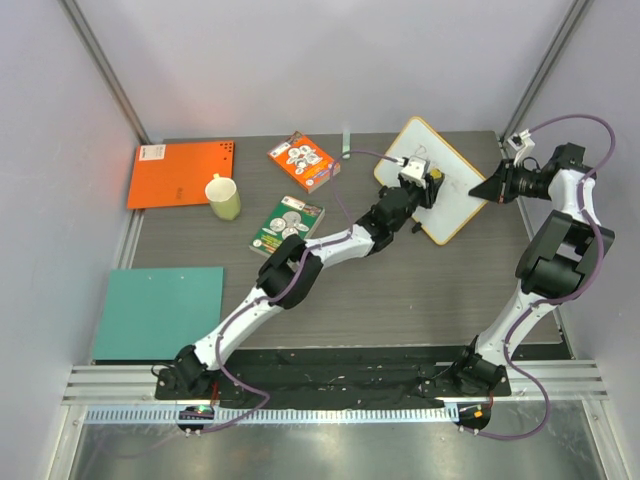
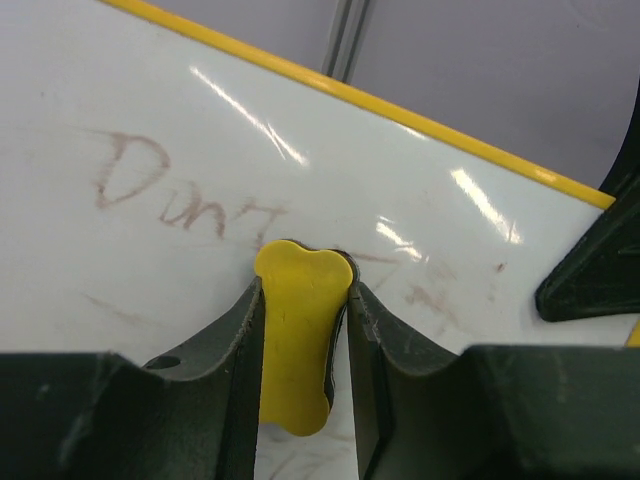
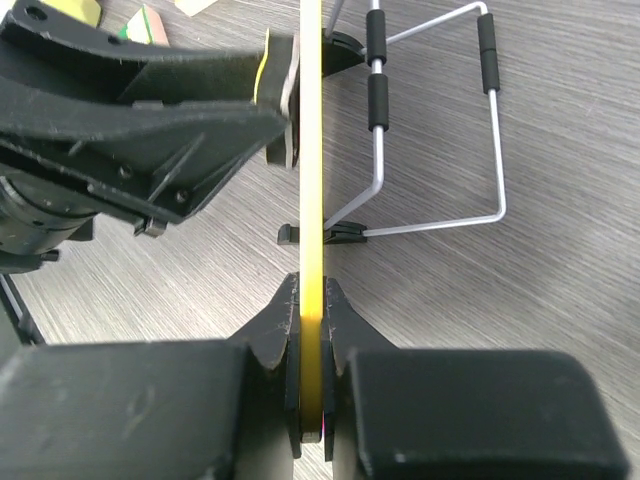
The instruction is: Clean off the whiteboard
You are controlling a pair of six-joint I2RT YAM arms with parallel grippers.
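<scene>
The whiteboard (image 1: 452, 190) stands tilted at the table's back right, white with a yellow frame. In the left wrist view its face (image 2: 150, 130) shows faint brownish writing "Don't" and smears. My left gripper (image 1: 428, 186) is shut on a yellow eraser (image 2: 298, 330) and presses it against the board's face. My right gripper (image 1: 492, 187) is shut on the board's yellow frame edge (image 3: 313, 180), seen edge-on in the right wrist view. The left gripper (image 3: 285, 100) also shows there, touching the board.
An orange sheet (image 1: 182, 172), a pale green mug (image 1: 224, 197), two printed card packs (image 1: 304, 160) (image 1: 287, 225) and a teal sheet (image 1: 160, 312) lie on the table's left half. The board's wire stand (image 3: 440, 120) rests behind it.
</scene>
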